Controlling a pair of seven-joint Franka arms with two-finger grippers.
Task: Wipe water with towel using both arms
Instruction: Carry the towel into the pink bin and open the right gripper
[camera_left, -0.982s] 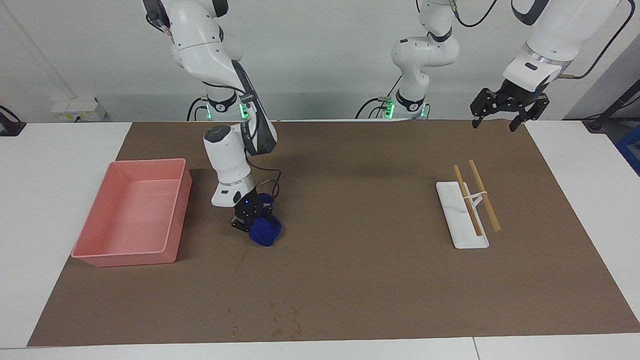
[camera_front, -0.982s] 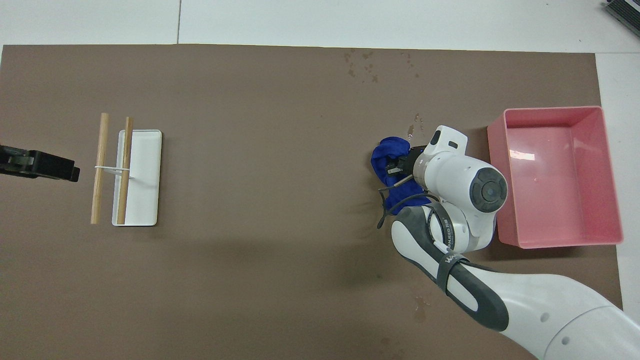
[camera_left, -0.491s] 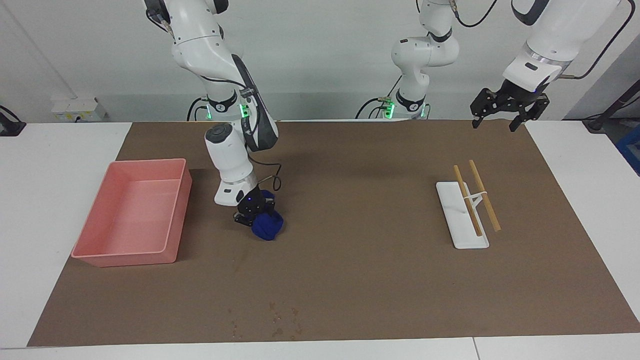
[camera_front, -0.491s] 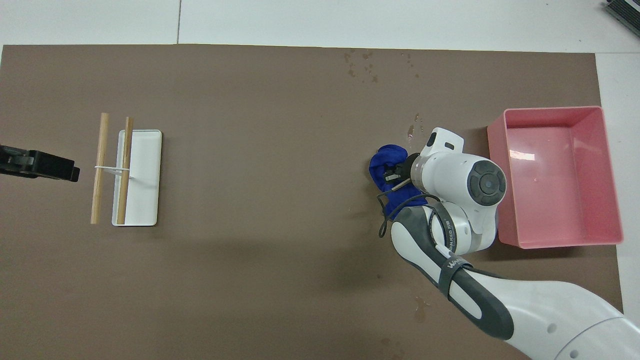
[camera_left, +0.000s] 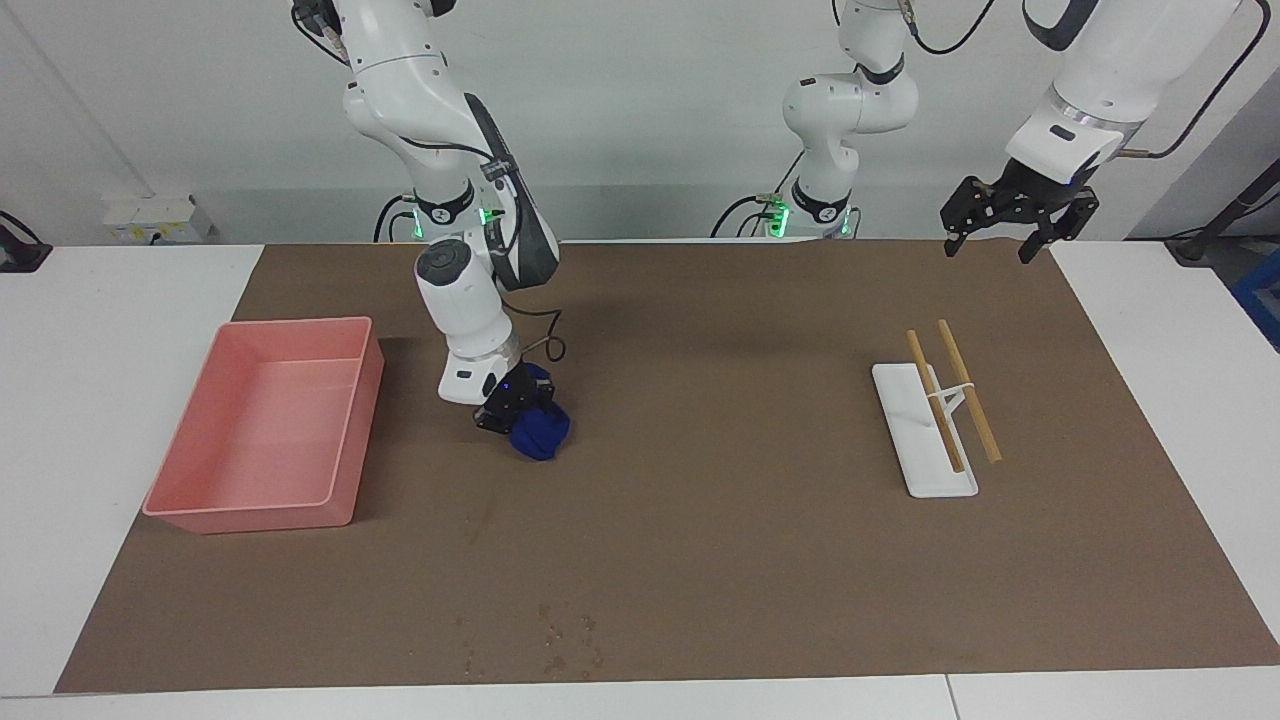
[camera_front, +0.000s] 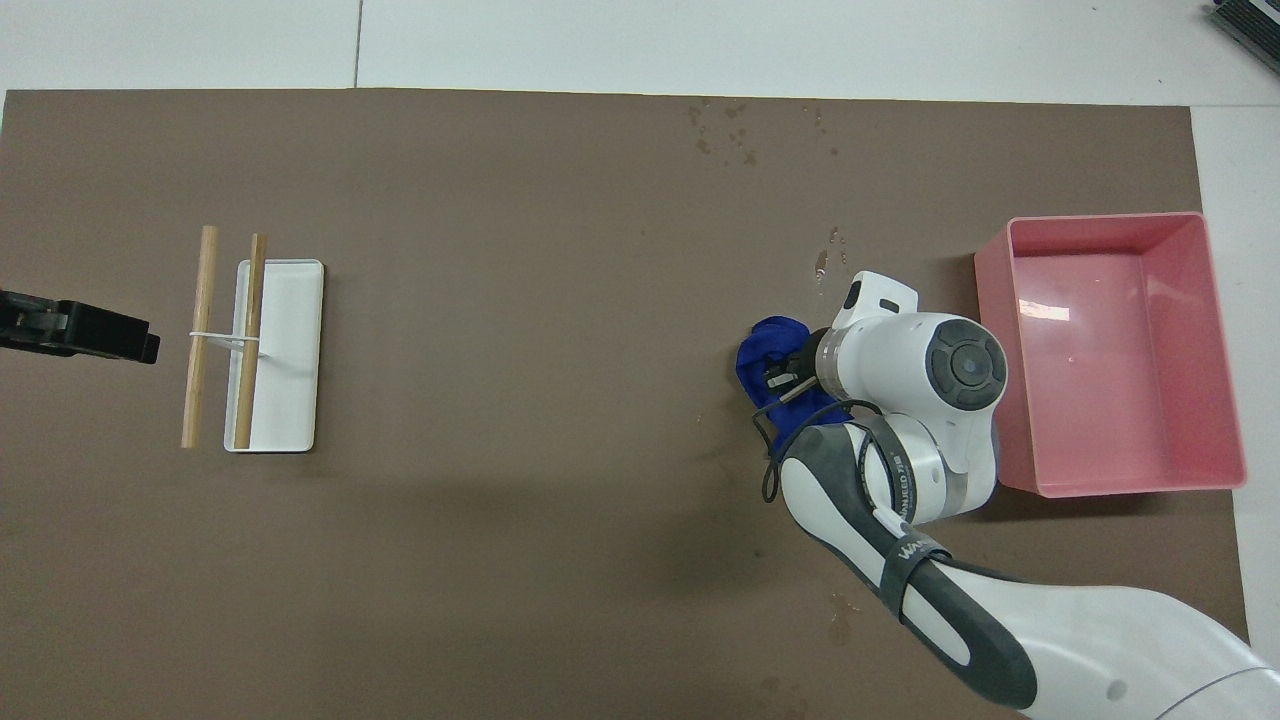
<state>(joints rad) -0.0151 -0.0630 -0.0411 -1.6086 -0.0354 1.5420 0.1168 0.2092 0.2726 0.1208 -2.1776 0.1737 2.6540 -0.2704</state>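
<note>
Very little writing can be read. In the overhead view, a grey band around the right arm (camera_front: 905, 480) carries pale lettering, but it is only partly legible: the word looks like a maker's name ending in "NEED". A second strip of grey casing lower on the same arm bears letters that seem to begin "WA"; the rest is too small to make out.
</note>
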